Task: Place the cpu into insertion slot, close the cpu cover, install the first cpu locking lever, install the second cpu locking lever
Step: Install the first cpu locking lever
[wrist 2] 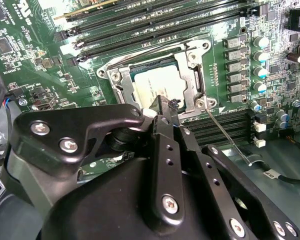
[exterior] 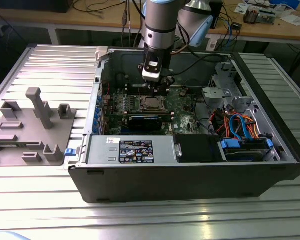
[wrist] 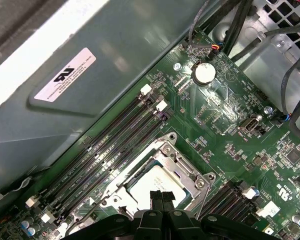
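Black metal hand (wrist 2: pixel 168 109), pinched together on nothing, hangs right over one edge of the small silvery-grey square cpu (wrist 2: pixel 155 86), seated in the silver-rimmed insertion slot (exterior: pixel 142 103) at centre frame in the exterior view, thin silvery cpu cover (wrist 2: pixel 119 80) lying around it.

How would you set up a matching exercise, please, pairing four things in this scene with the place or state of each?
Things:
1. cpu
2. gripper
3. coin battery
4. grey fixture tray

Places or states:
A. on the ribbed table, at the exterior view's left of the computer case
B. round and silvery, on the green motherboard
C. showing through the square cut-out of the cpu cover
D. shut, tips over the cover's edge

Pairs: 1-C, 2-D, 3-B, 4-A.
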### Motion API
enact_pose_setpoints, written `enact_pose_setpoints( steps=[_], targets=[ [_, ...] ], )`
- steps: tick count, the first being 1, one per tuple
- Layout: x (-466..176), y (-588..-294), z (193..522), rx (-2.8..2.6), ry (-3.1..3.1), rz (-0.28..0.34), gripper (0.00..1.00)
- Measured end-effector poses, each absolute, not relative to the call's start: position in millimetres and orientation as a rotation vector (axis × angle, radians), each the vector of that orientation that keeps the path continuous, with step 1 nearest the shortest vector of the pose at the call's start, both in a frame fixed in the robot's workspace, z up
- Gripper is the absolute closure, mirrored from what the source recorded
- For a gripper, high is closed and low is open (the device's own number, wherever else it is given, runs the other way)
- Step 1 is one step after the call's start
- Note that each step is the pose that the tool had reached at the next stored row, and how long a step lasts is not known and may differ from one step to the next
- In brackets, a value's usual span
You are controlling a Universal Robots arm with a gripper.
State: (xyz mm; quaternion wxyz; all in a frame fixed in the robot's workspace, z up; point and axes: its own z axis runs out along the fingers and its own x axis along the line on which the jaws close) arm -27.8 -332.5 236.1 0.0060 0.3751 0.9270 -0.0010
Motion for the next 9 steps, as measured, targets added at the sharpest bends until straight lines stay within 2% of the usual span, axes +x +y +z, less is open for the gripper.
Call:
enact_pose_setpoints(
  steps=[9],
  targets=[
    [-27.9, -332.5, 236.1, 0.951, 2.98, -0.001, 0.89]
  ],
)
